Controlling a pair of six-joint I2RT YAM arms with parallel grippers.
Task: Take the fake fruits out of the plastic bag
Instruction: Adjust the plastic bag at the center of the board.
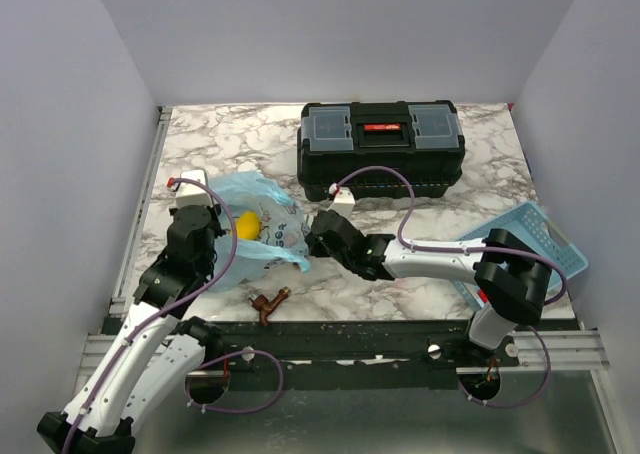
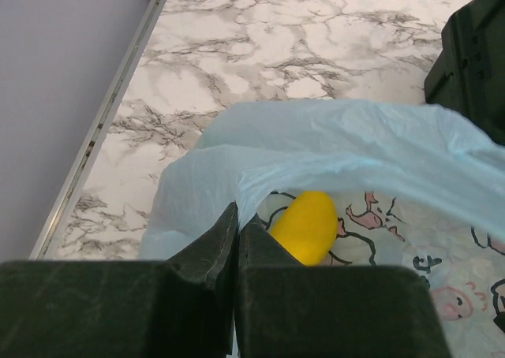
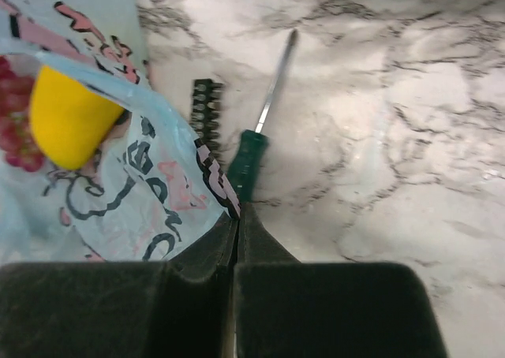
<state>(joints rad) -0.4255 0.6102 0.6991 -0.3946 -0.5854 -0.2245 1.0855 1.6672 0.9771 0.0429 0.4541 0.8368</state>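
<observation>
The left hand (image 2: 237,222) and right hand (image 3: 237,218) each pinch an edge of the plastic bag (image 1: 272,246), left of frame centre; a yellow fruit (image 1: 247,225) lies inside.

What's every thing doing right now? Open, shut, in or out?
plastic bag, pinched at two edges
left gripper, shut on the bag's edge
right gripper, shut on the bag's edge
yellow fruit, inside the bag
grapes, inside the bag
toolbox, lid closed
screwdriver, lying flat
</observation>
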